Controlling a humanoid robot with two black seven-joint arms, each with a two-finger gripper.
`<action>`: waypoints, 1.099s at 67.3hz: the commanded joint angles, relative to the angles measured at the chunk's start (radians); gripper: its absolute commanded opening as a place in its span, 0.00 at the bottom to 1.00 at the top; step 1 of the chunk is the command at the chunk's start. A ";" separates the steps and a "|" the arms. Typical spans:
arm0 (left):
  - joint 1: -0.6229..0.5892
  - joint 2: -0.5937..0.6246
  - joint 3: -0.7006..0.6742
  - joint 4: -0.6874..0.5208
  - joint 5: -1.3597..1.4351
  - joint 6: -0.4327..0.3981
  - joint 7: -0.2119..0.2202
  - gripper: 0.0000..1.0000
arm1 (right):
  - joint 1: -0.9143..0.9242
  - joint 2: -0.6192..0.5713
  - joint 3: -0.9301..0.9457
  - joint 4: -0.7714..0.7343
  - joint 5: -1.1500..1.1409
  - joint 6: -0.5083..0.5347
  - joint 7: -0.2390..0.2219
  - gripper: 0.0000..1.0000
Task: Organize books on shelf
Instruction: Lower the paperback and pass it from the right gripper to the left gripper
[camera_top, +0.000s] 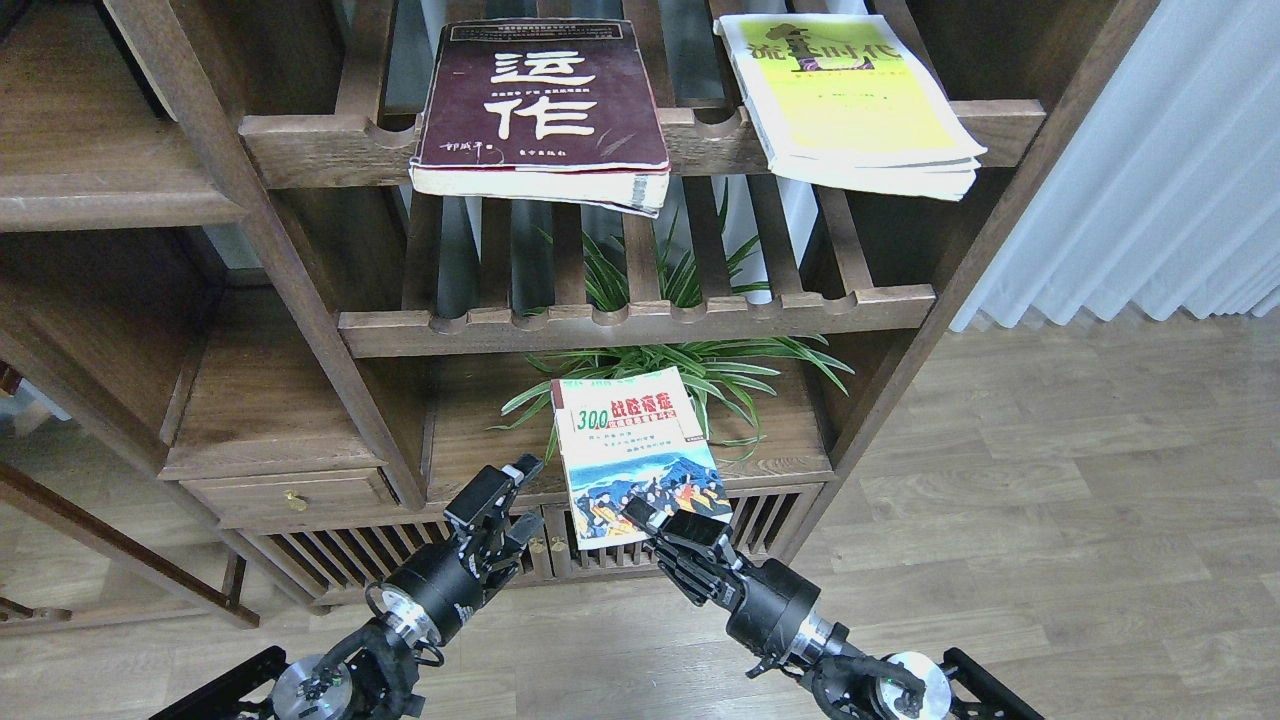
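The small "300" book (635, 450) with the colourful picture is held up in front of the bookcase, and my right gripper (672, 520) is shut on its lower edge. Just left of that book, my left gripper (512, 497) is open and apart from it. The thick maroon book (545, 105) with white characters lies flat on the top slatted rack. To its right on the same rack lies the yellow-green book (850, 100), overhanging the front rail. The solid dark-brown shelf (470, 450) lies behind the held book.
A green potted plant (690, 365) stands on the solid shelf behind the held book. A second slatted rack (640, 325) hangs just above it. Slatted cabinet doors (400, 560) sit below, a drawer (290, 495) at the left, and a white curtain (1150, 180) at the right.
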 joint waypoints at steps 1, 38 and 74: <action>-0.033 -0.006 0.010 0.016 0.003 0.000 0.000 1.00 | -0.001 0.000 -0.001 0.000 -0.001 0.000 0.000 0.04; -0.083 -0.006 0.035 0.051 0.015 0.000 -0.003 0.97 | -0.001 0.003 -0.002 0.005 -0.003 0.000 0.000 0.04; -0.091 -0.006 0.128 0.055 -0.003 0.000 -0.019 0.17 | -0.001 0.003 -0.002 0.011 -0.015 0.000 0.000 0.04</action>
